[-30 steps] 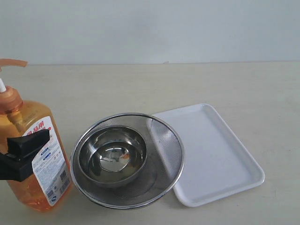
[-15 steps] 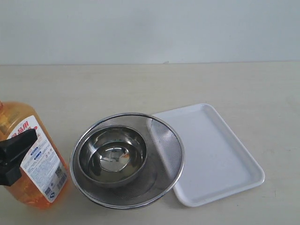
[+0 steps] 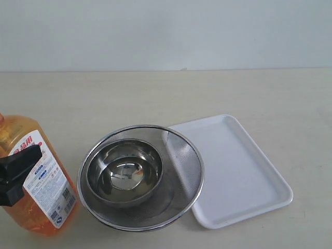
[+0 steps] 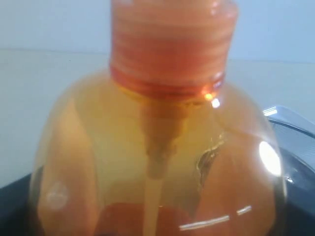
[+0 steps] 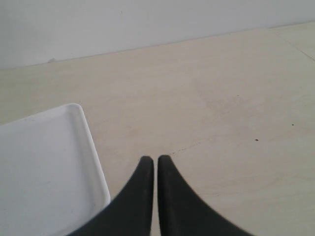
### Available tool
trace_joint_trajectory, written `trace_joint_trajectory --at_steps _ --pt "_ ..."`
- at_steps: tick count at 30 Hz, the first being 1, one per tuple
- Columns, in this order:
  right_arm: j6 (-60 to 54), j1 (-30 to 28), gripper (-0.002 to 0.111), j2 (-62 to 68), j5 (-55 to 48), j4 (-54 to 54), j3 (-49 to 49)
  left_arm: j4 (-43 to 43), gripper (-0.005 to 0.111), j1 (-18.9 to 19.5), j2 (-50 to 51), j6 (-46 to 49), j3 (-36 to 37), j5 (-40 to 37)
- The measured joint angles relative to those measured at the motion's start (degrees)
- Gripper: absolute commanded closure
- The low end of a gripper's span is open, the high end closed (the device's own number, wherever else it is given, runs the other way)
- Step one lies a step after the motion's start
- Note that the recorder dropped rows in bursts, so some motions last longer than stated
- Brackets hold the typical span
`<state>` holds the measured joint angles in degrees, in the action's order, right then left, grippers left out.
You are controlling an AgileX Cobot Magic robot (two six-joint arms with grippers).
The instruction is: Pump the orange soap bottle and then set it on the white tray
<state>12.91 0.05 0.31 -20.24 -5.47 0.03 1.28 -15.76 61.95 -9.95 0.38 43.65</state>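
1. The left end effector (image 3: 22,162) grips the orange soap bottle (image 3: 45,189), with one black finger across its label.
2. The bottle leans just left of the mesh strainer (image 3: 181,161). The white tray (image 3: 236,171) lies against the strainer's right side.
3. The right end effector (image 5: 155,164) is closed and empty, over the desk (image 5: 221,123) beside the tray.

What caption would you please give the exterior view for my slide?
Left hand holds the soap bottle left of a bowl in a strainer overlapping the tray.
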Motion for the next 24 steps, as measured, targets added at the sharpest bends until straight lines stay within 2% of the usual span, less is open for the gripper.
trace_joint_trajectory --at_steps 3,7,10,17,24 --pt "0.0 0.0 0.108 0.0 0.0 0.0 0.0 0.2 0.023 0.0 0.0 0.1 0.0 0.2" --pt "0.0 0.0 0.108 0.0 0.0 0.0 0.0 2.8 0.019 0.0 0.0 0.6 -0.3 2.8" --pt "0.0 0.0 0.108 0.0 0.0 0.0 0.0 3.3 0.015 0.0 0.0 0.4 -0.3 0.4" --pt "0.0 0.0 0.108 0.0 0.0 0.0 0.0 3.7 0.014 0.0 0.0 -4.8 -0.3 -4.9" --pt "0.0 0.0 0.108 0.0 0.0 0.0 0.0 4.2 0.014 0.0 0.0 -5.4 -0.3 -8.3"
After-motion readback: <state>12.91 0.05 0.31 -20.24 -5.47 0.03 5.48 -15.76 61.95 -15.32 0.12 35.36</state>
